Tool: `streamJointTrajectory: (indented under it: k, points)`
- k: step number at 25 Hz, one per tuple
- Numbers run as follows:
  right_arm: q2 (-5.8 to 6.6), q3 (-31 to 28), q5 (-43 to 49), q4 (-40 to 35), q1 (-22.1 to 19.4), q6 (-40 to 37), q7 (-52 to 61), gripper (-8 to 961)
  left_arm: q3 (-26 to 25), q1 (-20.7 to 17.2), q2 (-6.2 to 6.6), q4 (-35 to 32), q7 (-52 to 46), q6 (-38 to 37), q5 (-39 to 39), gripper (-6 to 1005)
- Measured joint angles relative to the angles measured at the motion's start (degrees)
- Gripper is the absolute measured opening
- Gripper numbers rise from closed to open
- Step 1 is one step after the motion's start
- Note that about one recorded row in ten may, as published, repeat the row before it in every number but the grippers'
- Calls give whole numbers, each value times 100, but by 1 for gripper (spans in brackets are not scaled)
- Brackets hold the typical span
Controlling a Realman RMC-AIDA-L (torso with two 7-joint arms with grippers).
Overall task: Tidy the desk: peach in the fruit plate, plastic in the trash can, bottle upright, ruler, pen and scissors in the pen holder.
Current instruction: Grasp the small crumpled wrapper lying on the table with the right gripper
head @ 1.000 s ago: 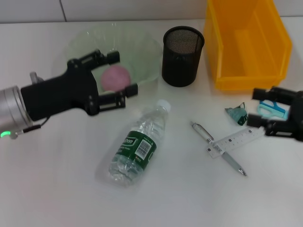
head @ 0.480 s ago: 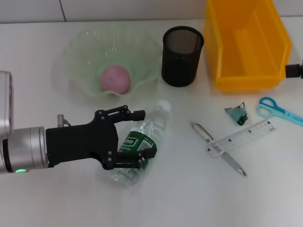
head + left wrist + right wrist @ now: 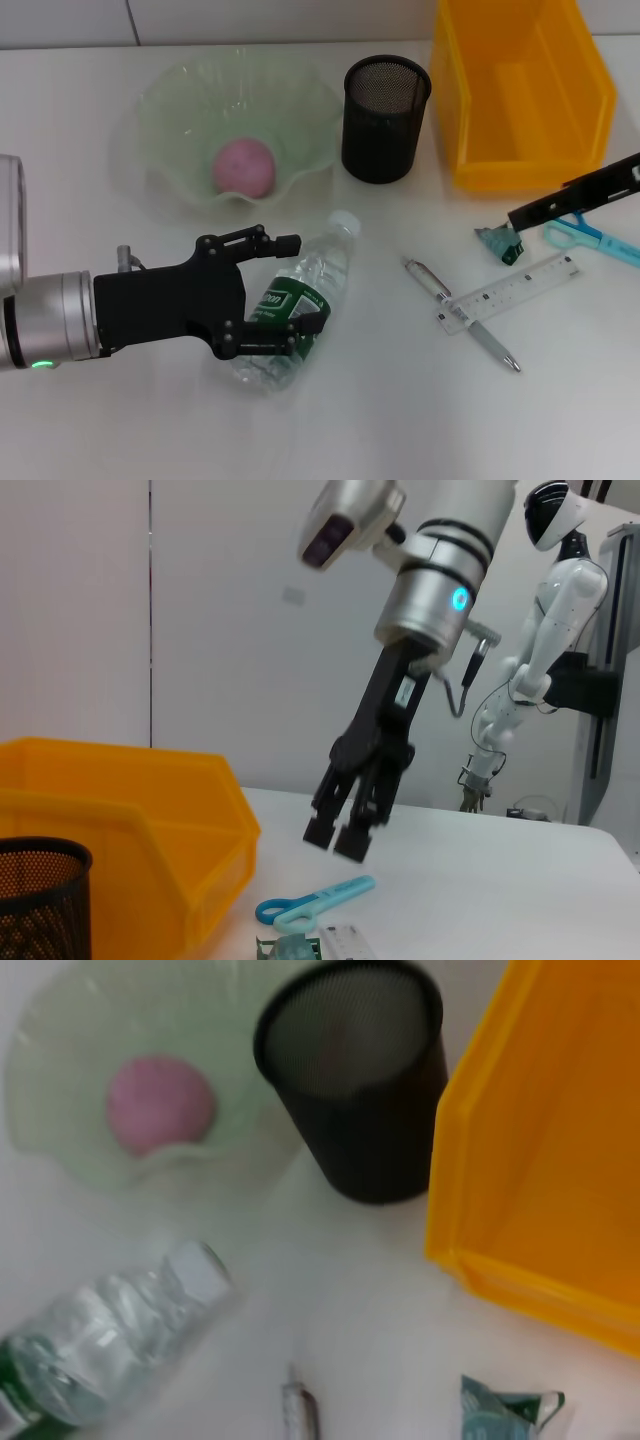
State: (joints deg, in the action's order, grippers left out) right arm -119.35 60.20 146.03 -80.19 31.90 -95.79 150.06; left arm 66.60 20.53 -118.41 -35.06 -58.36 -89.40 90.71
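Worktop (image 3: 100, 420): white; all things below are carried on it.
Bin (image 3: 520, 90): yellow, just to the right of the holder, seen with nothing inside.
Plate (image 3: 170, 110): pale green, wavy-rimmed, left of the holder; the peach is held in it.
Left tool (image 3: 278, 295): reached in from the left, in front of the plate and well in front of the holder; its black fingers are spread apart on either side of the bottle's labelled middle, and whether the bottle is touched cannot be told.
Bottle (image 3: 318, 275): clear with a green label, lying on its side in front of the holder, its white cap pointed toward the holder.
Right tool (image 3: 338, 837): held above the worktop to the right of the holder, over the plastic and scissors; its fingers are wide open with nothing between them.
Holder (image 3: 386, 118): black mesh, upright, between plate and bin.
Ruler (image 3: 515, 291): clear, right of and in front of the holder, laid across the pen.
Pen (image 3: 430, 281): silver, lying under the ruler's near end.
Scissors (image 3: 590, 235): blue-handled, flat, far right of the holder.
Peach (image 3: 244, 167): pink, in the plate's middle.
Plastic (image 3: 497, 241): small crumpled green scrap, between ruler and bin.
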Motion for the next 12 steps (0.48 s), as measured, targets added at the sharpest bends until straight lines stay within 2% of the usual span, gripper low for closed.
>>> streamJointTrajectory:
  k: [4, 12]
  points:
    - [6, 407, 384, 543, 173, 478, 208, 819, 23, 2, 3, 0, 33, 3, 0, 860]
    - [17, 449, 586, 1283, 444, 976, 217, 802, 19, 3, 2, 15, 37, 38, -2, 860]
